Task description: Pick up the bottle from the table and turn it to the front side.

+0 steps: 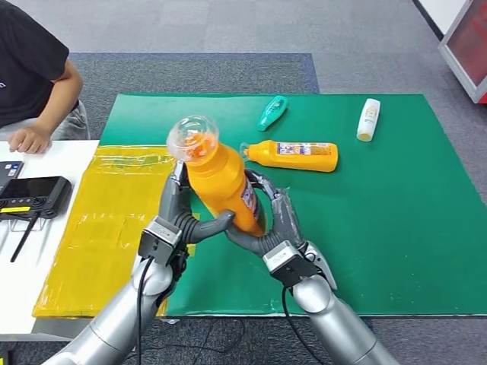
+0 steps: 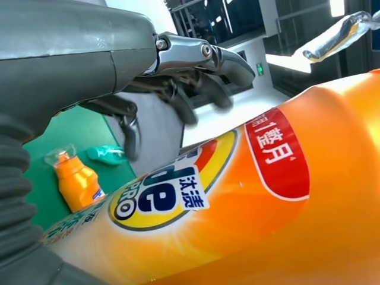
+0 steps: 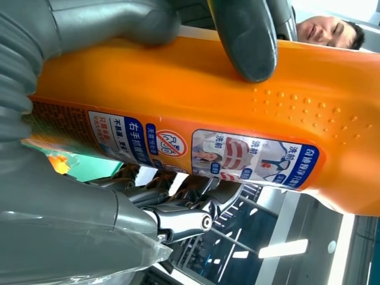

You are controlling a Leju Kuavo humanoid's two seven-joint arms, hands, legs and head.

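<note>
An orange detergent bottle (image 1: 221,182) with a clear cap (image 1: 192,141) is held tilted above the green mat (image 1: 373,228), cap toward the far left. My left hand (image 1: 178,217) grips it from the left, thumb under the body and fingers behind the neck end. From the right, my right hand (image 1: 275,220) cups its lower end. The left wrist view shows the bottle's front label (image 2: 170,196) beneath the left hand's fingers (image 2: 192,65). In the right wrist view the back label (image 3: 251,157) faces the camera, with a finger (image 3: 246,35) pressed on the bottle.
A second orange bottle (image 1: 296,156) lies on the mat just beyond, with a teal bottle (image 1: 272,112) and a white bottle (image 1: 368,119) farther back. A yellow mat (image 1: 97,236) lies to the left. A person (image 1: 34,84) sits far left by a black device (image 1: 31,196).
</note>
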